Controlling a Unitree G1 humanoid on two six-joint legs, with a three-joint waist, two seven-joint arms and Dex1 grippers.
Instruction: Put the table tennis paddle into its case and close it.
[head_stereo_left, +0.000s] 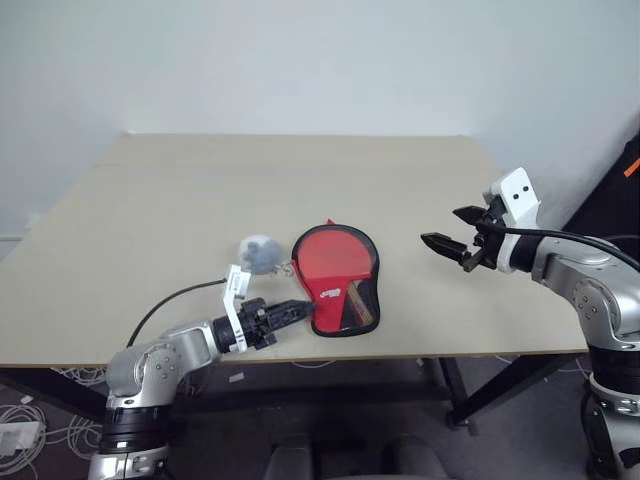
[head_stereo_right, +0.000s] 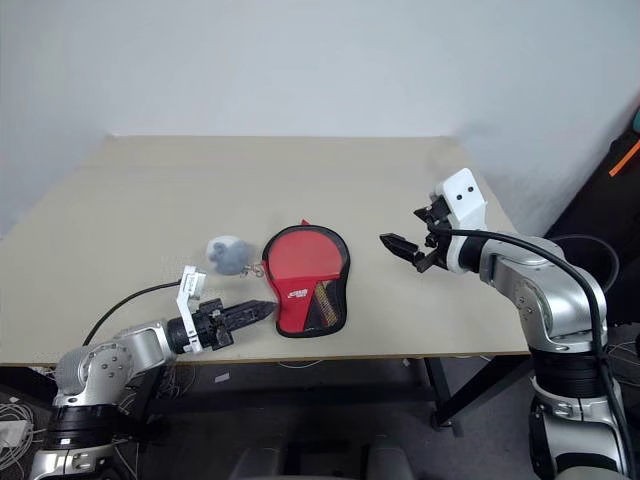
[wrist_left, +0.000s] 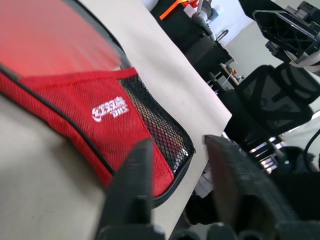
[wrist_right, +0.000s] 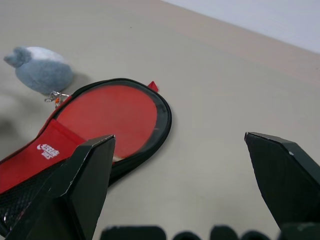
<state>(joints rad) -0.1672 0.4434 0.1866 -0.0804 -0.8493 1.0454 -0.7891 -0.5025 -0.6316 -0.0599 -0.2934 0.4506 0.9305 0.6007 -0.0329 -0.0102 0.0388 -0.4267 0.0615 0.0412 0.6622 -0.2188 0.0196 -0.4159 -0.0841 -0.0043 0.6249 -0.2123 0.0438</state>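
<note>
Table tennis paddle (head_stereo_left: 333, 252) lies inside the case (head_stereo_left: 337, 282) on a beige table (head_stereo_left: 180, 210), near the table's front edge and roughly at its middle. Its round red face shows through the clear plastic far part of the case, ringed by the black zipper edging. The near part of the case covers the handle end with a red panel bearing a small white logo and, to its right, a black mesh pocket through which something striped shows dimly. A small grey and white plush toy (head_stereo_left: 258, 254) sits on the table just left of the case, joined to it by a short keychain. The left gripper (head_stereo_left: 296, 310) reaches in low from the near left, its tip right at the near left edge of the case; in its wrist view the two black fingers (wrist_left: 131, 190) stand a little apart with nothing between them, and whether they touch the case cannot be told. The right gripper (head_stereo_left: 456, 234) hovers above the table well to the right of the case, its fingers spread wide and empty.
</note>
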